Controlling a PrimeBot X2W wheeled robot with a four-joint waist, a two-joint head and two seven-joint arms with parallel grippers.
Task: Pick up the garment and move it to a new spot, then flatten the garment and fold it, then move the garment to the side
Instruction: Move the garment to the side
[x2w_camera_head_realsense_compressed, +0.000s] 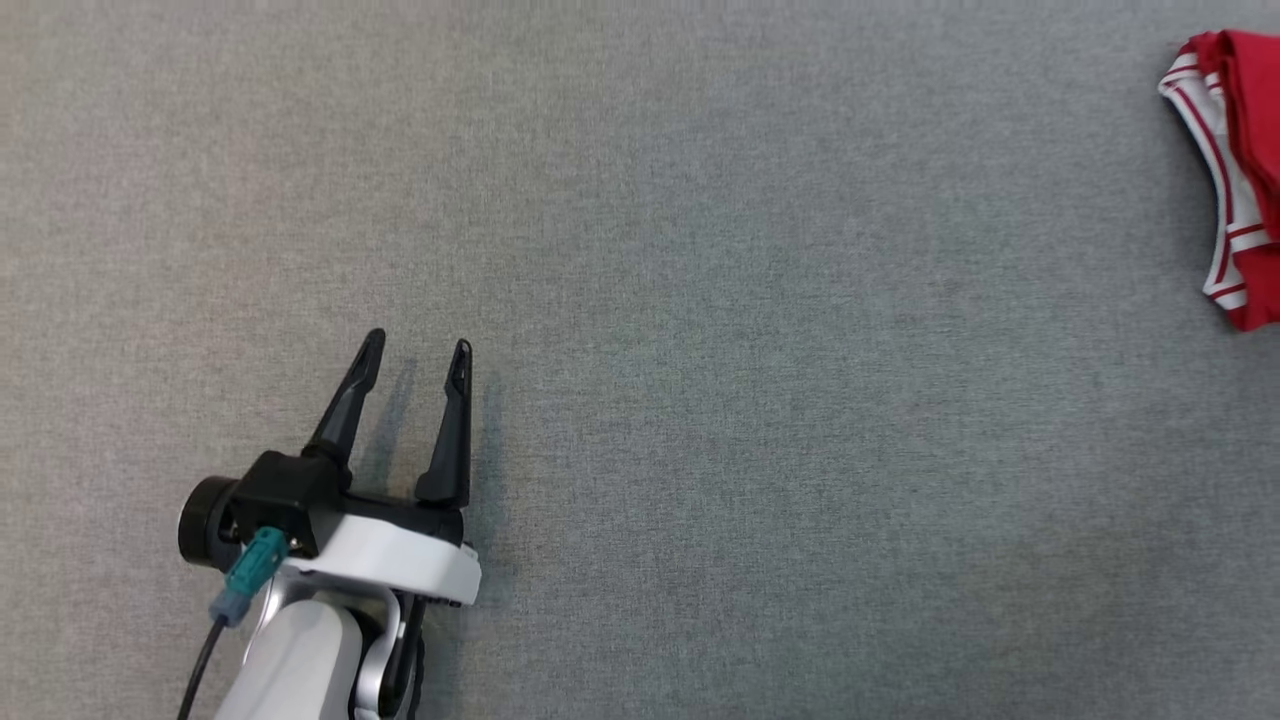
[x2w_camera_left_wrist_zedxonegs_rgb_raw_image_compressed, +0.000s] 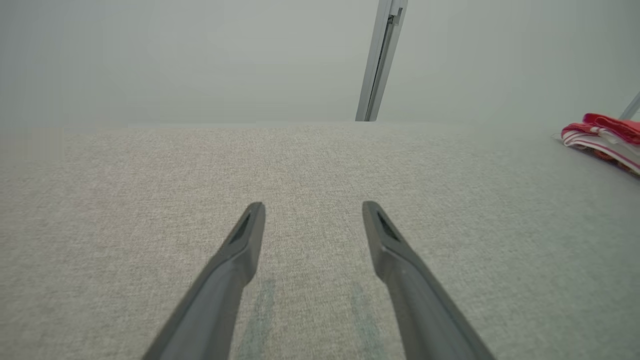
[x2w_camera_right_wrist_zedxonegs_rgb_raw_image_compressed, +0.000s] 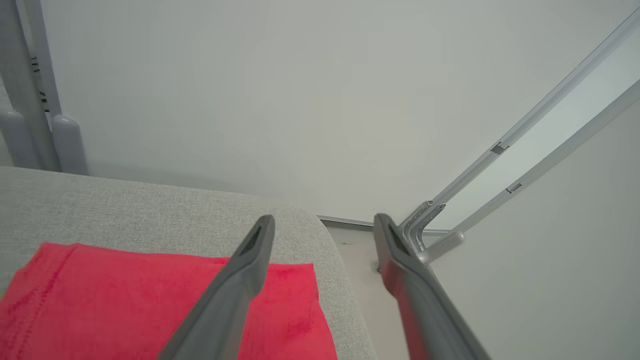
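left claw (x2w_camera_head_realsense_compressed: 418, 342): spread wide, empty, low over grey woven bench (x2w_camera_head_realsense_compressed: 700, 450) | right claw (x2w_camera_right_wrist_zedxonegs_rgb_raw_image_compressed: 324, 217): spread, gripping nothing, over red garment (x2w_camera_right_wrist_zedxonegs_rgb_raw_image_compressed: 150, 295) by bench's rounded corner | red garment: folded, white striped trim, far right bench edge, long axis running left to right | room: pale wall, grey frame rails (x2w_camera_right_wrist_zedxonegs_rgb_raw_image_compressed: 525, 165)
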